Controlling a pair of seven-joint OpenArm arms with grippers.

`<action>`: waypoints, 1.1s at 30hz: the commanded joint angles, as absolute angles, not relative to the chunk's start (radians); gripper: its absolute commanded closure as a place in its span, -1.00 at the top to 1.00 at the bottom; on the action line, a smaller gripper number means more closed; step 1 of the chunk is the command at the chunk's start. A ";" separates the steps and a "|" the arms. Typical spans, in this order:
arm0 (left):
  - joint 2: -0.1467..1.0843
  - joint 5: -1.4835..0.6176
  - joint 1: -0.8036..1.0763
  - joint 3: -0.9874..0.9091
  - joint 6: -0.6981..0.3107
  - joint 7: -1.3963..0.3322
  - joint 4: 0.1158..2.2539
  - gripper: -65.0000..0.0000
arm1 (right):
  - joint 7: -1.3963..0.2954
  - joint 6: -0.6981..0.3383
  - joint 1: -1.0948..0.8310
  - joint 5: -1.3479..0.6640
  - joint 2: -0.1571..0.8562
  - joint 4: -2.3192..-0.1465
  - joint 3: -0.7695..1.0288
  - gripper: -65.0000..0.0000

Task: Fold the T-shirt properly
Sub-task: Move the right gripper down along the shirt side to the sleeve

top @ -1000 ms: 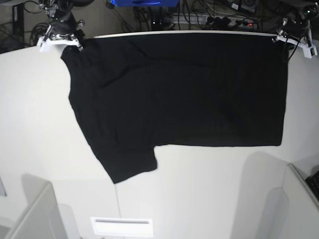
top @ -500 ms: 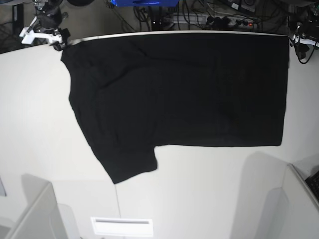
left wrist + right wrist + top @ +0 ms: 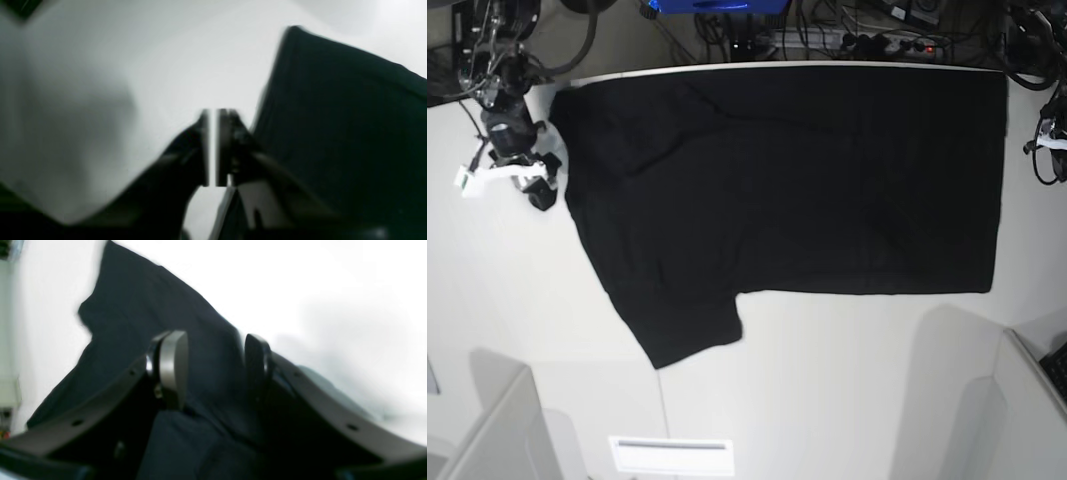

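Note:
The black T-shirt (image 3: pixel 807 180) lies spread flat on the white table (image 3: pixel 827 380), plain side up, with one sleeve pointing toward the front left. My right gripper (image 3: pixel 527 185) hovers just off the shirt's left edge. In the right wrist view its fingers stand open (image 3: pixel 213 346), with the T-shirt (image 3: pixel 140 306) lying below and behind them and nothing gripped. My left gripper (image 3: pixel 1052 150) is beside the shirt's right edge. In the blurred left wrist view it is shut (image 3: pixel 212 115) and empty, the T-shirt (image 3: pixel 350 116) to its right.
Cables and a power strip (image 3: pixel 877 40) run behind the table's far edge. A white labelled piece (image 3: pixel 672 455) sits at the front edge. Grey panels stand at the front left (image 3: pixel 497 430) and front right (image 3: pixel 1027 400).
Both arms have left the shirt's far corners and come down along its side edges. The left gripper has closed. The shirt lies as before.

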State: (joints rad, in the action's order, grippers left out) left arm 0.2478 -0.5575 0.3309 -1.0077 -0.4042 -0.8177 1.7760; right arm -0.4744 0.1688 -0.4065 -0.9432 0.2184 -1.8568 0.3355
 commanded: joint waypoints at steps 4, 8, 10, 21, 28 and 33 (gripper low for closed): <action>0.274 -0.568 0.292 -0.995 -0.406 -0.796 1.785 -1.00 | -0.455 0.162 -0.309 -0.951 0.255 -1.802 0.297 -0.16; 0.274 -0.567 0.248 -0.993 -0.406 -0.796 1.784 -1.00 | -0.519 0.162 -0.189 -0.951 0.274 -1.709 0.260 -0.16; 0.280 -0.567 0.231 -0.970 -0.406 -0.796 1.784 -1.00 | -0.549 0.162 -0.127 -0.951 0.274 -1.655 0.251 -0.16; 0.334 -0.567 0.222 -0.869 -0.401 -0.796 1.755 -1.00 | -0.607 0.157 0.183 -0.949 0.274 -1.353 0.248 -0.16; 0.349 -0.565 0.223 -0.874 -0.401 -0.794 1.701 -1.00 | -0.604 0.036 0.366 -0.949 0.275 -1.106 0.209 -0.16; 0.367 -0.565 0.226 -0.874 -0.401 -0.791 1.670 -1.00 | -0.570 0.016 0.507 -0.947 0.309 -0.912 -0.001 -0.03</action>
State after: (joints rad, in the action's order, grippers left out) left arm 0.3420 -0.5533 0.2302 -0.8684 -0.3973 -0.8200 1.6543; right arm -0.5938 0.0319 0.4713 -0.9356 0.2943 -0.8909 -0.0116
